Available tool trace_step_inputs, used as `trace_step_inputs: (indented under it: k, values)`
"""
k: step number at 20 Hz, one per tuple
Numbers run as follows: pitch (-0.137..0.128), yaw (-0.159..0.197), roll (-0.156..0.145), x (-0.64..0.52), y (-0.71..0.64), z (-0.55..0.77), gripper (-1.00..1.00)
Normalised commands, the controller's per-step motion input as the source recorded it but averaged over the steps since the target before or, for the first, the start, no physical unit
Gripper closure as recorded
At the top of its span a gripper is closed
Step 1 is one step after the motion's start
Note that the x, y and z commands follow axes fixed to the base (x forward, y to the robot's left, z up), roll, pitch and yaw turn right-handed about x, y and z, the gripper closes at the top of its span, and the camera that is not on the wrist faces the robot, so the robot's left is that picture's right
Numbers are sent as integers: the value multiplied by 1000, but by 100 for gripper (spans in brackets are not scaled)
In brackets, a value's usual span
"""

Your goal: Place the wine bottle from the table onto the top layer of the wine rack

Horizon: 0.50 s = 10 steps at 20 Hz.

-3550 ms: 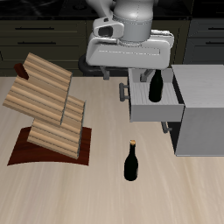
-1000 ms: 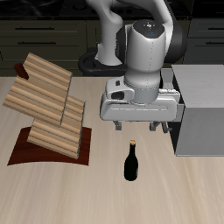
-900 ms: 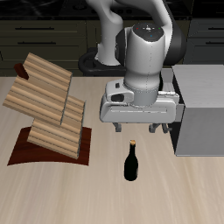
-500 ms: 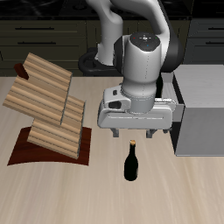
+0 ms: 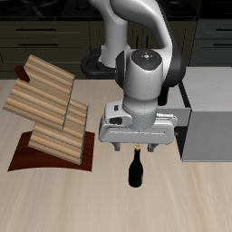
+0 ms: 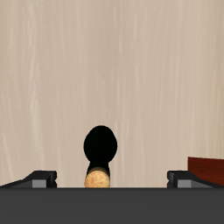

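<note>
The wine bottle [image 5: 136, 172] stands upright on the pale table [image 5: 63, 204] near its front edge. In the wrist view it is a dark shape [image 6: 101, 144] with a tan cork tip [image 6: 98, 179]. My gripper [image 5: 136, 149] is right above it, open, with its fingers on either side of the bottle's top and apart from it. In the wrist view the gripper [image 6: 112, 178] shows both fingertips [image 6: 41, 178] set wide of the cork. The wine rack [image 5: 50, 113] stands on its dark base [image 5: 23, 161], with its top layer [image 5: 50, 76] bare.
A grey metal cabinet [image 5: 210, 113] stands beside my arm; its drawer [image 5: 184, 113] is mostly hidden behind the gripper. The look-alike bottle is partly hidden. A corner of the rack's base [image 6: 208, 166] shows in the wrist view.
My gripper has come forward from the drawer and lowered over the standing bottle. Its fingers now flank the bottle's top. The bottle has not moved.
</note>
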Motion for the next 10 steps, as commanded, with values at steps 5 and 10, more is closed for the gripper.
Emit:
trace_step_inputs:
  k: [5,10]
  values:
    - [27,-6,13,-1,54,-193,-100]
    - [13,-2,11,-3,51,-127,100]
